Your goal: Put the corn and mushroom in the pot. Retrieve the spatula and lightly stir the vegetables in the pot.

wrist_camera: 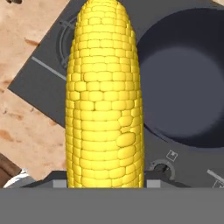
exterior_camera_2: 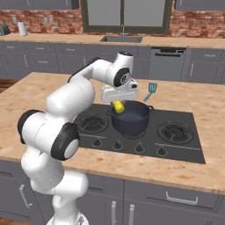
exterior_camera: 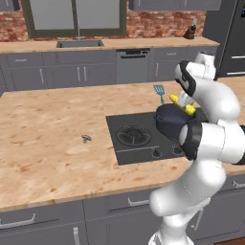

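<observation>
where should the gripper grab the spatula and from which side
Judging from the base views, take the spatula by its slim handle, near the middle, coming straight down from above. It lies flat on the counter behind the pot, handle end nearest the pot, so the jaws should straddle the narrow handle crosswise. The gripper is busy holding the corn.
</observation>
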### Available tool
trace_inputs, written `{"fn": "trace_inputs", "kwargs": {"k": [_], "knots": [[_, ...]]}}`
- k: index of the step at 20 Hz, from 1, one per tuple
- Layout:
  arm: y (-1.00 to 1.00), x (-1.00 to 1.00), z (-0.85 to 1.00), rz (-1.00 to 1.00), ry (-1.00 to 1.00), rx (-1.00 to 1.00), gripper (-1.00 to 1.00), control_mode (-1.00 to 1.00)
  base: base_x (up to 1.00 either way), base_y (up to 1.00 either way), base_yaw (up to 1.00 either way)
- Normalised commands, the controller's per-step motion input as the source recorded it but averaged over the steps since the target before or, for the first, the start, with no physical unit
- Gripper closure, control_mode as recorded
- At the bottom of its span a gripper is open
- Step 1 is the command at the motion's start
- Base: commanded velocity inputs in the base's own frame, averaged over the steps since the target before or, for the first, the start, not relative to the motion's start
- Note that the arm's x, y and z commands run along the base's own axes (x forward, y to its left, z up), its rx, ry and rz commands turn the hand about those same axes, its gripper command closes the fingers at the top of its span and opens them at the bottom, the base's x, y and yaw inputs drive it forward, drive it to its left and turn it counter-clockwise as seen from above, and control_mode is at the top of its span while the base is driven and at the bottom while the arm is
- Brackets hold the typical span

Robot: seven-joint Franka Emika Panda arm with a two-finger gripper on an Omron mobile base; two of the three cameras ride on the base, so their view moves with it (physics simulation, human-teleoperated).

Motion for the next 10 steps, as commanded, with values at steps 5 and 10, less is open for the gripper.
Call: {"fn": "trace_inputs", "kwargs": {"k": [5,10], "knots": [[-0.2,0.47,-0.19,0.06,0.0,-0.03,1.0,-1.0,0.0,0.0,0.0],[-0.19,0.49,-0.18,0.05,0.04,0.0,1.0,-1.0,0.0,0.0,0.0]]}}
